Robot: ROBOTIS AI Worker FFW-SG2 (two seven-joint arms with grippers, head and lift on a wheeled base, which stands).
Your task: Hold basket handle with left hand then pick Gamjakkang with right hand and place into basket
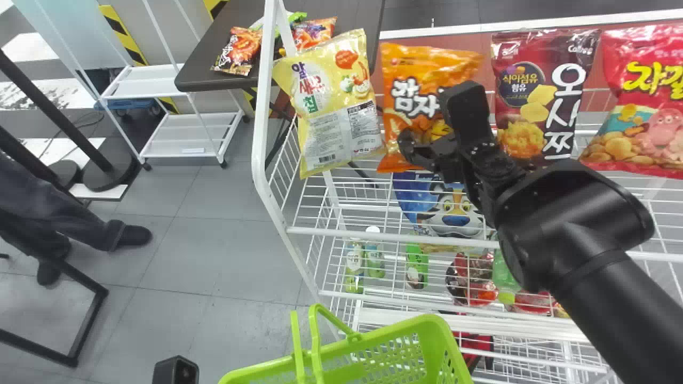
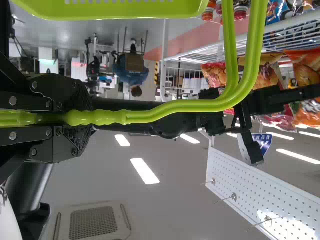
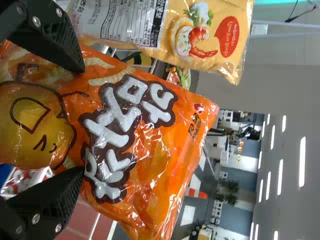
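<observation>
The orange Gamjakkang bag (image 1: 421, 90) stands on the rack's top shelf, between a yellow bag and a dark red one. Spread fingers of my right gripper (image 1: 431, 130) are at its front, low on the bag. In the right wrist view the right gripper (image 3: 80, 120) is open, one finger at either side of the bag (image 3: 145, 165). At the head view's bottom edge is a part of my left gripper (image 1: 175, 370), beside the green basket (image 1: 395, 349). The left wrist view has the left gripper (image 2: 75, 118) shut on the green basket handle (image 2: 200, 105).
A yellow shrimp snack bag (image 1: 333, 101) leans close on the left of the orange one. To the right stand the dark red bag (image 1: 539, 96) and a pink-red bag (image 1: 645, 101). Lower wire shelves hold bottles (image 1: 373, 256) and a blue bag (image 1: 443, 205). The rack's white frame (image 1: 260, 138) rises at left.
</observation>
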